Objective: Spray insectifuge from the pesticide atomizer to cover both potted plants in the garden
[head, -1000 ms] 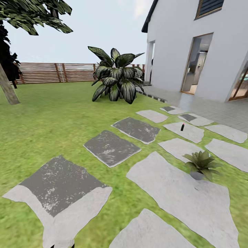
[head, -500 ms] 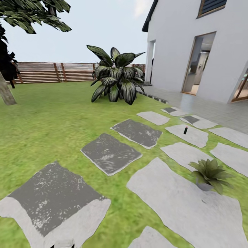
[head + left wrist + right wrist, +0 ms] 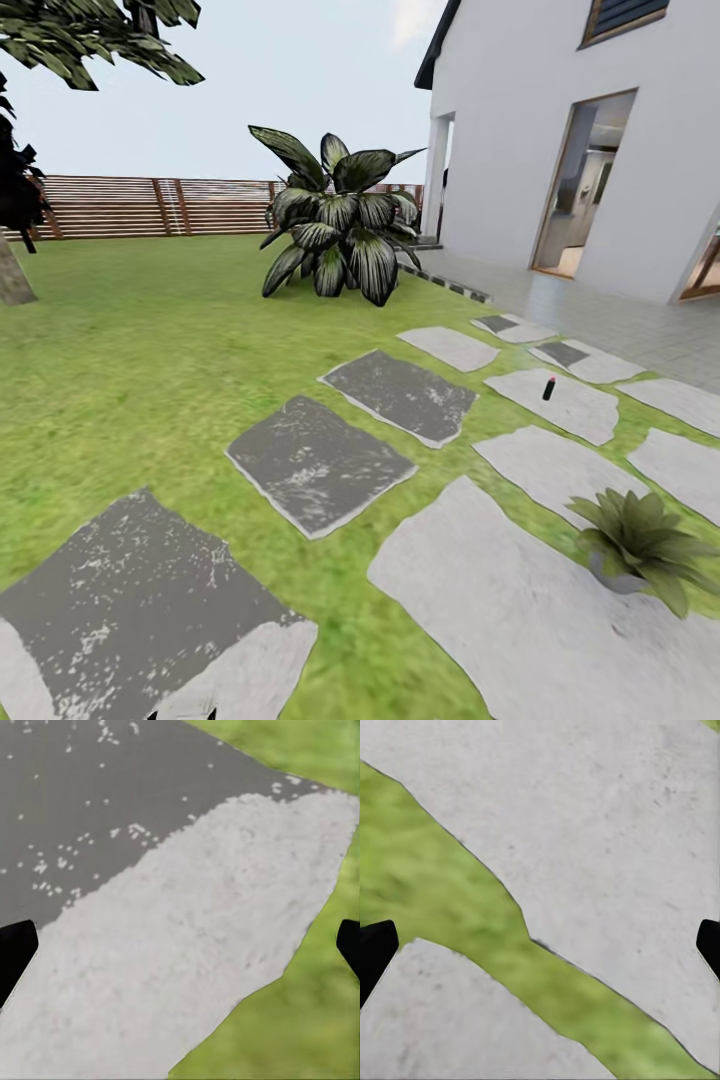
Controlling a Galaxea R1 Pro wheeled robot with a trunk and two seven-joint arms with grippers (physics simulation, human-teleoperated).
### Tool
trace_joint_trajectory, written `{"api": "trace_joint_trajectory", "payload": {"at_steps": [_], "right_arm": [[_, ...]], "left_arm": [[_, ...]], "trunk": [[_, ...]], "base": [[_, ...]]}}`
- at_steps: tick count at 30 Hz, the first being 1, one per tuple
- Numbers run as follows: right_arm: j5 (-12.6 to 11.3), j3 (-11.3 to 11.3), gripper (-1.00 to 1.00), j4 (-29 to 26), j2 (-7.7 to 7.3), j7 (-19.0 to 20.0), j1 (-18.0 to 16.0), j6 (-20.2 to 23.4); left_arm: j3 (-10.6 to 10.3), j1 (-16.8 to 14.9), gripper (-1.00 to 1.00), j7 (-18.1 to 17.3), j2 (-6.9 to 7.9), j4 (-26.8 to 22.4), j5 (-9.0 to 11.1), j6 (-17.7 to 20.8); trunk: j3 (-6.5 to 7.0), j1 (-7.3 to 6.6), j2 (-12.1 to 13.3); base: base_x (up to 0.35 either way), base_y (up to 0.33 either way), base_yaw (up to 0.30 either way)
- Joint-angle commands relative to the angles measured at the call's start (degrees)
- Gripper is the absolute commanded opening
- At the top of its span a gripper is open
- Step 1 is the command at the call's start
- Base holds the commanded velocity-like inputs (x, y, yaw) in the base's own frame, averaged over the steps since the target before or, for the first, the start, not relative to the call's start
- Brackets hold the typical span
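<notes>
- Bright, even daylight under a pale sky (image 3: 300,80); shadows are barely visible.
- Wide-angle stretch tilts the house wall (image 3: 500,150).
- Wrist views of stone are soft, grainy.

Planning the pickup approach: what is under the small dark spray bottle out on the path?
The slim dark spray bottle stands upright on a pale grey stepping stone, with green lawn around that slab. The spot right beneath its base is covered.

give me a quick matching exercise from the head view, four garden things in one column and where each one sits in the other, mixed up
Things:
1. pesticide atomizer
2. potted plant
3. striped bush
4. wooden fence

Places:
A. along the far edge of the lawn
B. upright on a pale stepping stone far off
C. on the lawn near the house corner
D. on the big pale stone, near right

Pairs: 1-B, 2-D, 3-C, 4-A
</notes>
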Motion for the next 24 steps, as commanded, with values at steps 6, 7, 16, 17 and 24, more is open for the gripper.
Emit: {"api": "trace_joint_trajectory", "payload": {"at_steps": [6,7,16,17,24], "right_arm": [[0.03,-0.01,1.00,0.05,-0.01,0.03,-0.03,-0.19],[0.03,-0.01,1.00,0.05,-0.01,0.04,-0.03,-0.19],[0.03,-0.01,1.00,0.05,-0.01,0.01,-0.03,-0.18],[0.03,-0.01,1.00,0.05,-0.01,0.02,-0.03,-0.17],[0.03,-0.01,1.00,0.05,-0.01,0.05,-0.03,-0.17]], "left_arm": [[0.20,-0.03,1.00,-0.02,-0.02,0.05,-0.02,-0.15],[0.20,-0.03,1.00,-0.02,-0.02,0.05,-0.03,-0.15],[0.20,-0.03,1.00,-0.02,-0.02,0.05,-0.03,-0.17],[0.20,-0.03,1.00,-0.02,-0.02,0.05,-0.01,-0.17],[0.20,-0.03,1.00,-0.02,-0.02,0.05,-0.04,-0.22]], "trunk": [[-0.05,0.02,-0.02],[-0.05,0.02,-0.02],[-0.05,0.02,-0.02],[-0.05,0.02,-0.02],[-0.05,0.02,-0.02]], "base": [[0.339,0.000,0.000],[0.339,0.000,0.000],[0.339,0.000,0.000],[0.338,0.000,0.000],[0.339,0.000,0.000]]}}
